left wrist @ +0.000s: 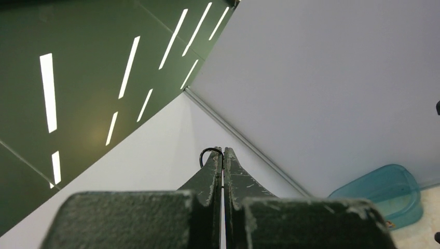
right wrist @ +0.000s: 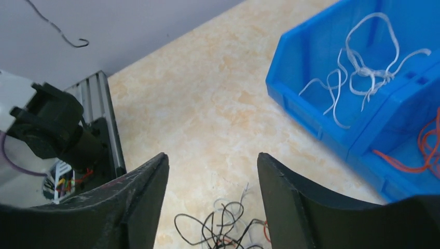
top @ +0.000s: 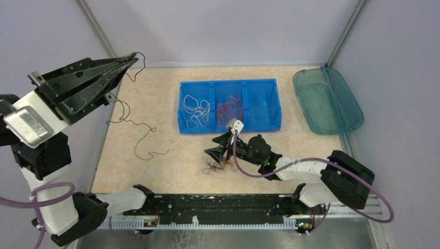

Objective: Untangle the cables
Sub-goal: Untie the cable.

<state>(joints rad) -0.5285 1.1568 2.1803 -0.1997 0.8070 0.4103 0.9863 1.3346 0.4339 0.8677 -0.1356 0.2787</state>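
My left gripper (top: 136, 56) is raised high at the far left and is shut on a thin black wire (top: 126, 110). The wire hangs down in curls above the table. In the left wrist view the jaws (left wrist: 223, 152) are closed, with a black loop (left wrist: 207, 153) poking out at the tip. My right gripper (top: 214, 147) is open, low over a small tangle of black, white and red-orange wires (top: 218, 167). In the right wrist view the tangle (right wrist: 228, 228) lies between and just below the spread fingers (right wrist: 212, 158).
A blue three-compartment bin (top: 231, 127) holds white wires (top: 197, 109) on the left and red-orange wires (top: 229, 110) in the middle. It also shows in the right wrist view (right wrist: 306, 104). A teal tray (top: 327, 99) stands at the far right.
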